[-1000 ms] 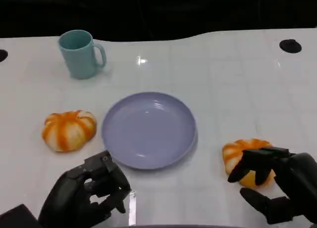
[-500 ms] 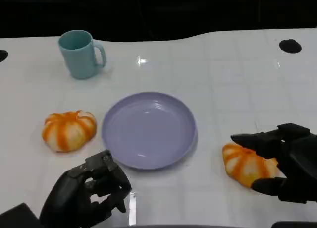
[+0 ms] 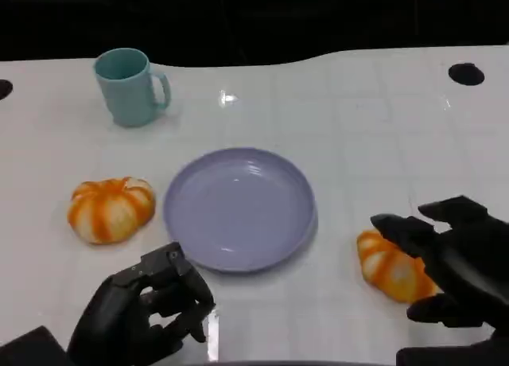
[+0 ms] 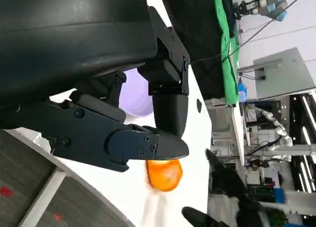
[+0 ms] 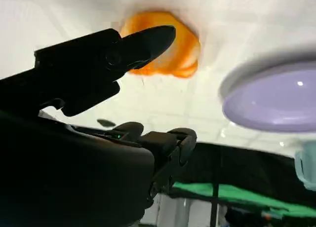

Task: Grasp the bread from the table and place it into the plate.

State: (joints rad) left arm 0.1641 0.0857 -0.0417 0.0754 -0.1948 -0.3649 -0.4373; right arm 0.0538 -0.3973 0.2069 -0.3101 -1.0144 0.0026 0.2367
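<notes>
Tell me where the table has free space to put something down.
The white table is bare between the teal mug and the black hole, beyond the lilac round plate. Crowded: the right robot hand at the orange striped bread.

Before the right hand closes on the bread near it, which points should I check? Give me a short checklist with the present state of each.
1. Right hand open, fingers apart: ok.
2. Right hand around the right bread, fingers above and below it: not yet, still above and beside it; contact cannot tell.
3. Bread resting on the table, not lifted: ok.
4. Plate holds nothing, free to receive the bread: ok.
5. Left hand clear of plate, fingers curled in, holding nothing: ok.
6. Mug and left bread off the path to the plate: ok.
</notes>
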